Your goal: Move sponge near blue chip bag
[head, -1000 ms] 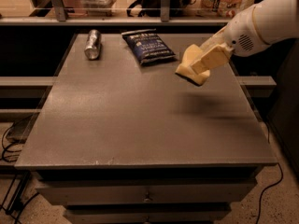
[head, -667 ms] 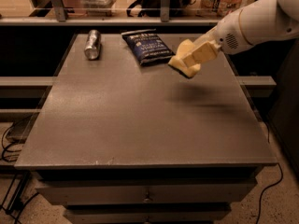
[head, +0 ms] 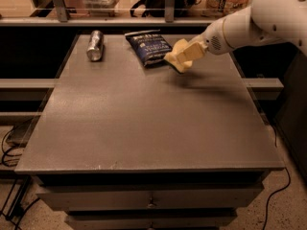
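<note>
Sponge [head: 173,58], pale yellow, sits at far-right part of the table [head: 144,123], at the gripper [head: 187,55]. It's tilted, lower corner pointing down twd the tabletop. Dark shadow lies on the surface just under & to the right of it, so it looks lifted a bit, but can't tell for sure whether the corner touches. Its left edge is right against the right edge of the blue chip bag [head: 148,47]; touching or just overlapping in view, can't tell.

Gripper comes in from the right, fingers [head: 195,51] pale yellow & blocky, opening at the sponge's right side. White arm [head: 259,16] runs up & right from it to the top-right corner.

Chip bag lies flat near the far edge, about mid-width, dark navy w/ white lettering, lighter strip along its far end, turned slightly so the near end points right.

Silver can [head: 95,45] lies on its side at far left, well apart from the bag, long axis running near-to-far.

Table is grey, matte, w/ drawers [head: 151,200] along the near front. Beyond the far edge: a rail/shelf [head: 120,20] w/ blurry items behind it. Dark cables [head: 9,147] on the floor at left, another cable [head: 278,195] at near right.
</note>
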### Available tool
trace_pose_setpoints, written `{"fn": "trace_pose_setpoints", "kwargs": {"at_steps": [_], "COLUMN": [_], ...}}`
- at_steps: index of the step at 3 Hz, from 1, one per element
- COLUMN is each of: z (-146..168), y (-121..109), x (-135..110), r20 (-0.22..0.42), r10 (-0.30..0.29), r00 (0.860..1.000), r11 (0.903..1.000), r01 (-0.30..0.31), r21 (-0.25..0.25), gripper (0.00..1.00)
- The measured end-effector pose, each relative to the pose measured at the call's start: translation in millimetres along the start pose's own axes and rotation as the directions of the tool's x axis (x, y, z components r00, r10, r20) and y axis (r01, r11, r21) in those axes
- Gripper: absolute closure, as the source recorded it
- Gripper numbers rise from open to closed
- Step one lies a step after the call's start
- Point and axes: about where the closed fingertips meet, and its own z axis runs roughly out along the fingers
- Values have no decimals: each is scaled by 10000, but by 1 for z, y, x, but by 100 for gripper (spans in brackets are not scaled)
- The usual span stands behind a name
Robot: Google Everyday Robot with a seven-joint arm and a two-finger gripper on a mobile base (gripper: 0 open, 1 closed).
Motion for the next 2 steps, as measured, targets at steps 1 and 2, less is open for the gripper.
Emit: {"fn": "trace_pose_setpoints", "kwargs": {"at_steps": [1, 2], "z": [31, 52], "y": [-16, -32], "x": [-1, 1], "r20": [327, 388], "r10": [227, 402], "r00": [9992, 9984], "r11": [9997, 9991], "r01": [-223, -397], "r21": [-134, -134], "gripper": [58, 35]}}
